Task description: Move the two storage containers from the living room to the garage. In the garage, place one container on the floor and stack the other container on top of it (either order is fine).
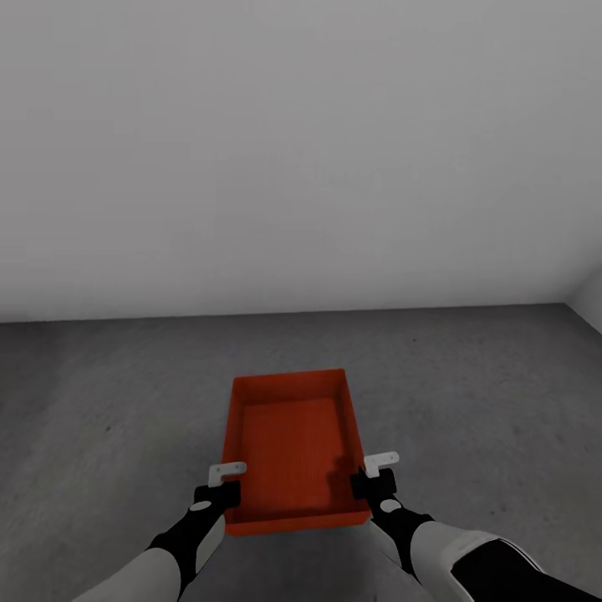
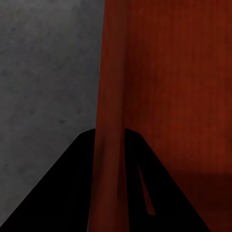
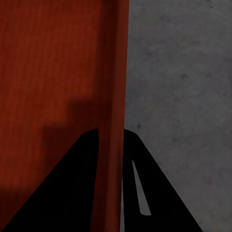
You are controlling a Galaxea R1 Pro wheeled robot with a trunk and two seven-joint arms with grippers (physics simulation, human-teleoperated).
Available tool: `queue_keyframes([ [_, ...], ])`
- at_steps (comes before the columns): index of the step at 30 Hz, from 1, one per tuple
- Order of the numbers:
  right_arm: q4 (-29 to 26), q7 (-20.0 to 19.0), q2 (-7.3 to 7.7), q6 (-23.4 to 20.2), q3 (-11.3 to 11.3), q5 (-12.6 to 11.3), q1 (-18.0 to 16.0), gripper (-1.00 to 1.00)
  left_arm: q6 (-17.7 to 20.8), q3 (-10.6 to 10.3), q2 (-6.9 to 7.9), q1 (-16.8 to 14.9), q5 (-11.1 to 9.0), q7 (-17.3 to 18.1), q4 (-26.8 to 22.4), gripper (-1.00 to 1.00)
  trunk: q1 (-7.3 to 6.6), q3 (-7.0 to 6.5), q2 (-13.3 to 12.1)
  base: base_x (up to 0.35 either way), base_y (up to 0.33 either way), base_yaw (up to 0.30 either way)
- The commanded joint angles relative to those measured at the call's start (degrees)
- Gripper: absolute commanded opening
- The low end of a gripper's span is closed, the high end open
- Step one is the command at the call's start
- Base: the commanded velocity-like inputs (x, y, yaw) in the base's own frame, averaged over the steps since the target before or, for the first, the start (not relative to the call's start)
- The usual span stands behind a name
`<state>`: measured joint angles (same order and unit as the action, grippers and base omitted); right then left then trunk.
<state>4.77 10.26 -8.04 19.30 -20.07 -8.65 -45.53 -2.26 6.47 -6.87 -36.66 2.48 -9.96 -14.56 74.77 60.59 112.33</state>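
Left gripper [image 1: 224, 483] pinching storage container [image 1: 290, 451] left wall | right gripper [image 1: 374, 473] pinching right wall | over grey floor [image 1: 100, 393]

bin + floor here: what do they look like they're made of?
Storage container: probably moulded plastic, matte red-orange; the thin straight walls and fine ribbed texture point that way, though a render can't confirm it. Both grippers, left and right, pinch its side walls. Floor: looks like bare concrete, dark grey, rough and matte, with mottled speckling and no gloss.
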Motion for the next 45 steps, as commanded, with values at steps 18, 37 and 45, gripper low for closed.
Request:
queue_keyframes([
  [18,-3.98,0.19,-0.05,0.72,3.14,-3.35,-0.15,-1.0,-0.2,0.83,0.72,0.03,0.24,-1.99,0.23,-1.0,3.95,3.28,7.25,0.0,0.0,0.0],
  [37,-3.98,0.19,-0.05,0.78,3.14,-3.38,-0.14,-1.0,-0.2,0.83,0.72,0.03,0.24,-1.99,0.09,-1.0,7.46,6.15,13.67,0.0,0.0,0.0],
  [45,-3.98,0.19,0.03,0.75,3.13,-3.33,-0.13,-1.0,-0.2,0.83,0.72,0.02,0.24,-1.99,-0.03,-1.0,7.46,6.15,13.67,0.0,0.0,0.0],
])
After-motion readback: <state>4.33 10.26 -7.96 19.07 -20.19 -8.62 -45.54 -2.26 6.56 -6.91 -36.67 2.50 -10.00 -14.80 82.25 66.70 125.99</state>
